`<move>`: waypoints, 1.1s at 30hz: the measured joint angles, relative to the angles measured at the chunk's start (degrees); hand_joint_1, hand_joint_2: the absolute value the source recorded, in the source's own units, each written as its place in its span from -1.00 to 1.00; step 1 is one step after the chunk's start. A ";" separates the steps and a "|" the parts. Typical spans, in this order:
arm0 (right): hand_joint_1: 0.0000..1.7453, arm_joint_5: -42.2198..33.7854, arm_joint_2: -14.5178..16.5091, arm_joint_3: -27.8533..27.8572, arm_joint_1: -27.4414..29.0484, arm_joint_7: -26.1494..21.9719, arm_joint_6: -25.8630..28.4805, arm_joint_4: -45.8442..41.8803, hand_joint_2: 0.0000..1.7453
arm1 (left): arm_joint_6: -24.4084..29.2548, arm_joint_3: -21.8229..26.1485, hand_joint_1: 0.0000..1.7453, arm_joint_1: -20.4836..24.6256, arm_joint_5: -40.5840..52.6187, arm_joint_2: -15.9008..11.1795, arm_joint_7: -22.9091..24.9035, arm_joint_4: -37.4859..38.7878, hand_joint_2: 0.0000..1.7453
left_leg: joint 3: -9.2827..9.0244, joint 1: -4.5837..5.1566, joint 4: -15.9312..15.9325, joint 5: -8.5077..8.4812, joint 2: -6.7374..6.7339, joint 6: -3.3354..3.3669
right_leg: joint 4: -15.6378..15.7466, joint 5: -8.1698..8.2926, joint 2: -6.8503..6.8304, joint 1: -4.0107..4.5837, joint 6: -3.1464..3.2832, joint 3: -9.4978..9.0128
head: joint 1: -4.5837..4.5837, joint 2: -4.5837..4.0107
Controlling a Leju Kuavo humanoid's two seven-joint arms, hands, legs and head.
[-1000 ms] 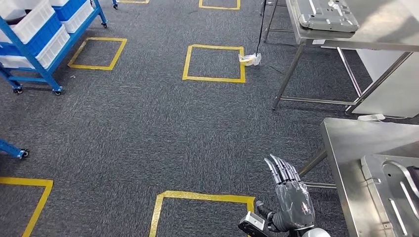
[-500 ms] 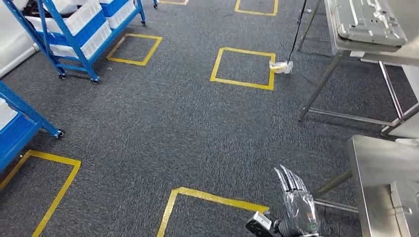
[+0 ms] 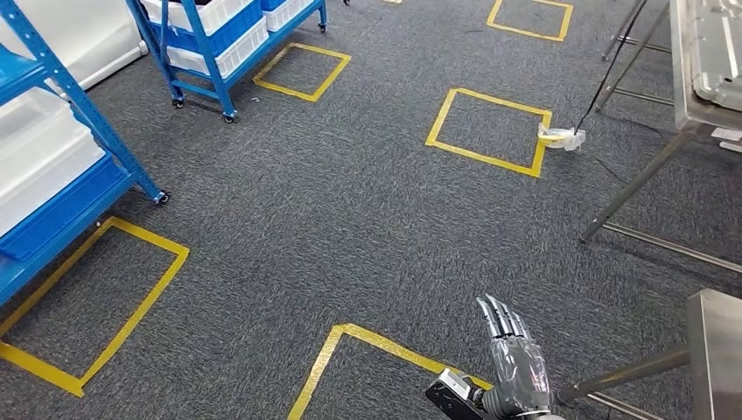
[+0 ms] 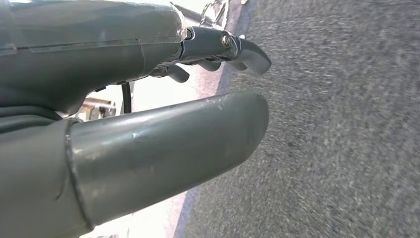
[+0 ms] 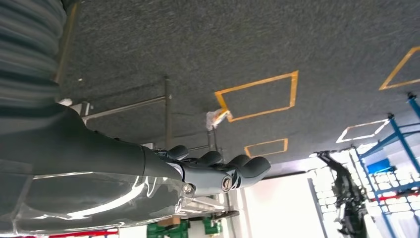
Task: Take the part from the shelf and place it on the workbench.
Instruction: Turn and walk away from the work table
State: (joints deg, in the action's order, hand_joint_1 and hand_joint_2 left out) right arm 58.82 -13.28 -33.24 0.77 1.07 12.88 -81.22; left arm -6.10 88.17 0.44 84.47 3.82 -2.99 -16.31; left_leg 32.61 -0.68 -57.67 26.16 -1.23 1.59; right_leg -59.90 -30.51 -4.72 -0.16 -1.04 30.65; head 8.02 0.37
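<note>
The right hand [image 3: 518, 363] hangs low over the dark grey carpet [image 3: 350, 219], its fingers stretched out straight and close together with nothing in them; in the right wrist view the same hand [image 5: 213, 168] is empty, fingers extended. The left hand [image 4: 148, 99] is seen close up from its own wrist, thumb and darker fingers apart and holding nothing, with carpet beyond. Yellow tape squares [image 3: 488, 129] mark the floor, one corner of tape lying just beside the right hand. To the left stand blue shelves [image 3: 52, 201] on castors holding white bins [image 3: 39, 166], with a second blue shelf rack [image 3: 223, 44] farther back, also loaded with white and blue bins. Which bin holds the part cannot be told. At the right edge a steel table [image 3: 700, 96] carries a grey metal panel [image 3: 722, 48] (cut off by the frame), and the corner of a nearer steel table [image 3: 713, 350] shows lower down. A scrap of crumpled tape [image 3: 562, 136] lies by the far square's corner.
</note>
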 joint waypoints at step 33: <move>-1.00 -7.17 5.00 -2.56 1.47 4.84 2.32 10.04 1.00 | 0.61 0.68 -1.00 1.18 -4.14 -1.35 -3.96 0.79 1.00 | 0.85 -0.46 -0.54 -0.38 1.74 -0.02 | -6.88 -4.12 3.81 -0.54 -0.59 3.09 | 0.08 0.00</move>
State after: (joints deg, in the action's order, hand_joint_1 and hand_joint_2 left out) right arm 51.65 -8.28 -35.80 2.24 5.90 15.21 -71.18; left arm -5.49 88.85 1.62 80.33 2.47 -6.96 -15.51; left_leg 33.45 -1.14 -58.21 25.77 0.51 1.56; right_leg -66.78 -34.63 -0.91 -0.70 -1.63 33.75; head 8.09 0.37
